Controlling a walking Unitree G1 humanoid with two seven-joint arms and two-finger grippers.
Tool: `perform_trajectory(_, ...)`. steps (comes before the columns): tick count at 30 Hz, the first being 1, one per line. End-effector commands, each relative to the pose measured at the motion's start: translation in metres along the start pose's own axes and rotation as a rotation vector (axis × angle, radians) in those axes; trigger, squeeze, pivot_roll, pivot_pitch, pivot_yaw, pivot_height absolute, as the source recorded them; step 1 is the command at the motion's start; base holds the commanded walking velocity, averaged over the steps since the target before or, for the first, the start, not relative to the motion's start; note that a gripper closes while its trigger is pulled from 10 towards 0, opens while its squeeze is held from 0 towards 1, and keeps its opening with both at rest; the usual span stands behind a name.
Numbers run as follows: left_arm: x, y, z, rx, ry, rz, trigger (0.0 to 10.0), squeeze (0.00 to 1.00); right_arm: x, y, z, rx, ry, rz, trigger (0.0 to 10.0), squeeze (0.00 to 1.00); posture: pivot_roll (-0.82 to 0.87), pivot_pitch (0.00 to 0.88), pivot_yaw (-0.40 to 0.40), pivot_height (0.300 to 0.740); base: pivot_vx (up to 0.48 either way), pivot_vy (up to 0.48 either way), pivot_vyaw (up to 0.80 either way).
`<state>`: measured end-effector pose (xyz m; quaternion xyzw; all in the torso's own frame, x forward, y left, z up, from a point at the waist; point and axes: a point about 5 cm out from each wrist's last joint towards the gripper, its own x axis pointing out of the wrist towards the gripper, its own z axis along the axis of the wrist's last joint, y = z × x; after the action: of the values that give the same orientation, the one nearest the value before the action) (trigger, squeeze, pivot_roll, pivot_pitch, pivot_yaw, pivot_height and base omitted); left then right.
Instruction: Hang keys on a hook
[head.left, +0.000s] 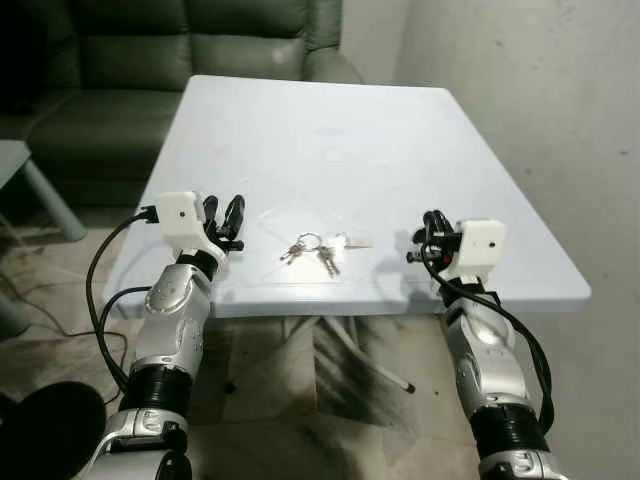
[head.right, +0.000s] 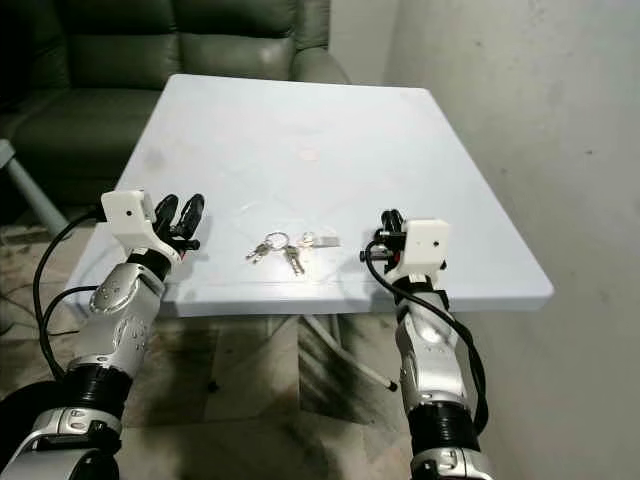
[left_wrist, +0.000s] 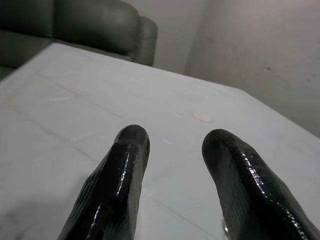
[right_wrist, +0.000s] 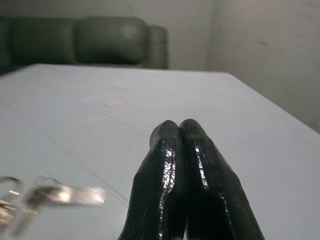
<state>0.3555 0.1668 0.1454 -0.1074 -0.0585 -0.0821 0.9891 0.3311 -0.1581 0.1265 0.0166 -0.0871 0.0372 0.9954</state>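
Keys (head.left: 318, 250) lie on the table (head.left: 330, 130) (near edge); left gripper (head.left: 222, 216) fingers apart; right gripper (head.left: 433, 222) fingers pressed together.

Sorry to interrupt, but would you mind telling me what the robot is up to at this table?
Nothing is being handled yet. A bunch of keys lies near the front edge of the white table. The left gripper, fingers open, and the right gripper, fingers shut, hover on either side of them, holding nothing.
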Motion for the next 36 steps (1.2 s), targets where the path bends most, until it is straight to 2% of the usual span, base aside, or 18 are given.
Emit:
perform_trajectory(1, -0.003, 0.005, 0.002, 0.011, -0.01, -0.012, 10.0, 0.0, -0.004, -0.011, 0.006, -0.031, -0.007, -0.046, 10.0, 0.0, -0.07, 0.0, 0.0, 0.74, 0.0, 0.0, -0.66)
perform_trajectory(2, -0.002, 0.007, 0.004, 0.004, -0.013, -0.009, 10.0, 0.0, -0.005, -0.017, 0.007, -0.031, -0.005, -0.067, 10.0, 0.0, -0.07, 0.0, 0.0, 0.74, 0.0, 0.0, -0.66)
perform_trajectory(4, -0.001, 0.007, 0.005, -0.004, -0.017, -0.012, 10.0, 0.0, -0.004, -0.019, 0.008, -0.031, 0.001, -0.082, 10.0, 0.0, -0.07, 0.0, 0.001, 0.74, 0.0, 0.0, -0.67)
perform_trajectory(8, 0.0, 0.004, 0.005, -0.006, -0.02, -0.015, 10.0, 0.0, -0.003, -0.019, 0.008, -0.077, 0.009, -0.074, 10.0, 0.0, -0.06, 0.0, -0.007, 0.74, 0.0, 0.376, -0.66)
perform_trajectory(13, 0.0, 0.004, 0.002, -0.016, -0.01, 0.007, 10.0, 0.0, -0.003, -0.015, 0.008, -0.085, 0.015, -0.059, 10.0, 0.0, -0.05, 0.0, -0.016, 0.74, 0.0, 0.439, -0.66)
perform_trajectory(20, -0.003, 0.006, -0.006, -0.001, 0.034, 0.042, 10.0, 0.0, -0.002, -0.012, 0.007, -0.089, 0.032, -0.044, 10.0, 0.0, -0.03, 0.0, -0.023, 0.74, 0.0, 0.0, -0.67)
perform_trajectory(36, -0.005, 0.006, -0.005, 0.042, 0.02, 0.044, 10.0, 0.0, -0.006, -0.01, 0.003, -0.108, 0.053, -0.023, 10.0, 0.0, -0.03, 0.0, -0.027, 0.74, 0.0, 0.0, -0.66)
